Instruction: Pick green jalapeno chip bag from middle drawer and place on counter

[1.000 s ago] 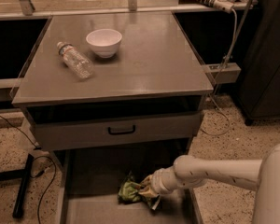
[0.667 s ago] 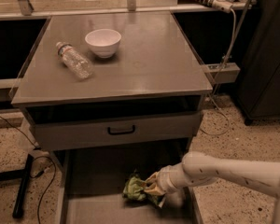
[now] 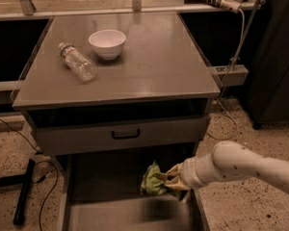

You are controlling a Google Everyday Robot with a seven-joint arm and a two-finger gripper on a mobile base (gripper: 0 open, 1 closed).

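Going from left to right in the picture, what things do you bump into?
Clear plastic bottle → white bowl → green jalapeno chip bag → gripper, over the middle drawer, gripping the bag.

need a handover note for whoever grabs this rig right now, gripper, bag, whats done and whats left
Gripper: raised above the open middle drawer, jaws closed on the green jalapeno chip bag.
Bag: held up over the drawer, toward its right side.
Done: grasp looks made.
Left: set it on the counter, probably clear of the white bowl and plastic bottle.
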